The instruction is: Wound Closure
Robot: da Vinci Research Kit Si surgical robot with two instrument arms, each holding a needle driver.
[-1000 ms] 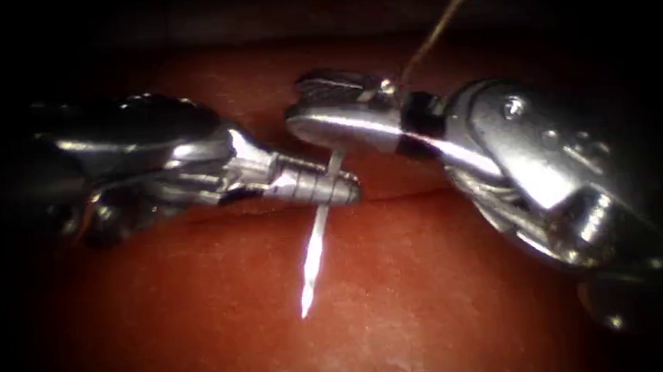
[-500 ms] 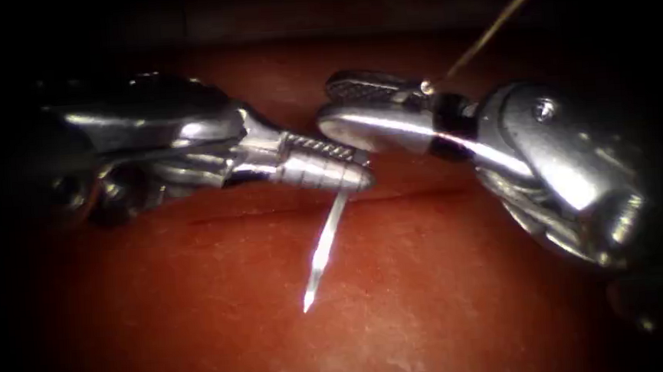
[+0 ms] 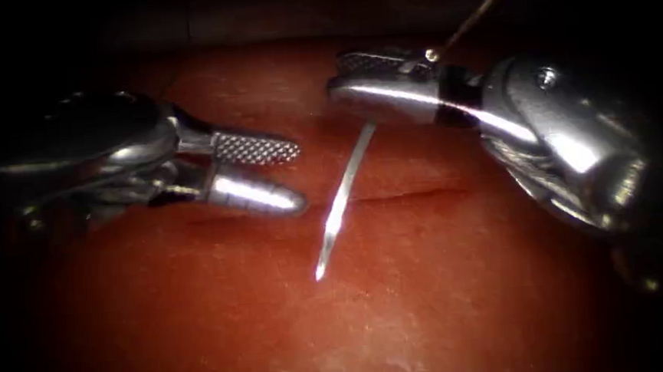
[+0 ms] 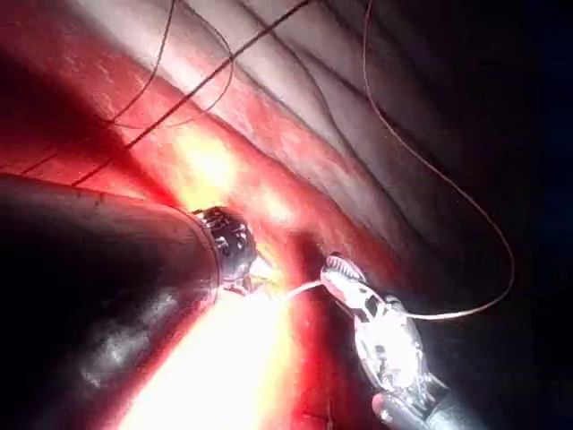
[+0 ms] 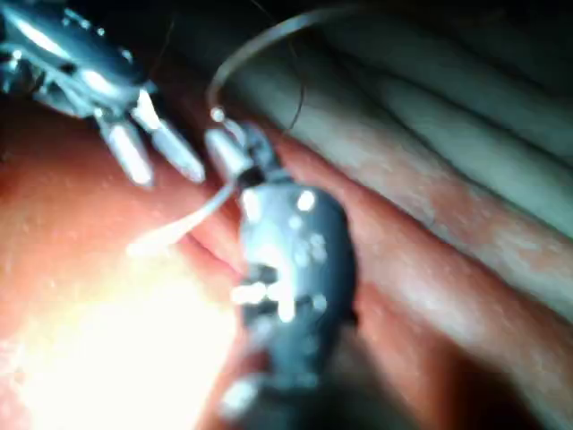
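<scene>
My right claw (image 3: 356, 81) gripped the curved steel needle (image 3: 340, 201) near its threaded tail, clear above the red tissue (image 3: 430, 295); my left claw (image 3: 265, 175) gaped, empty. Risk: that tail-end grip could let the needle swivel.

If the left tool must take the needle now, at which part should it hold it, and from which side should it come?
Probably mid-shaft, coming from the left. The needle hangs free above the tissue, held near its thread end by the shut right tool, tip pointing down. Its bare middle faces the open left tool, and the sharp tip stays clear.
</scene>
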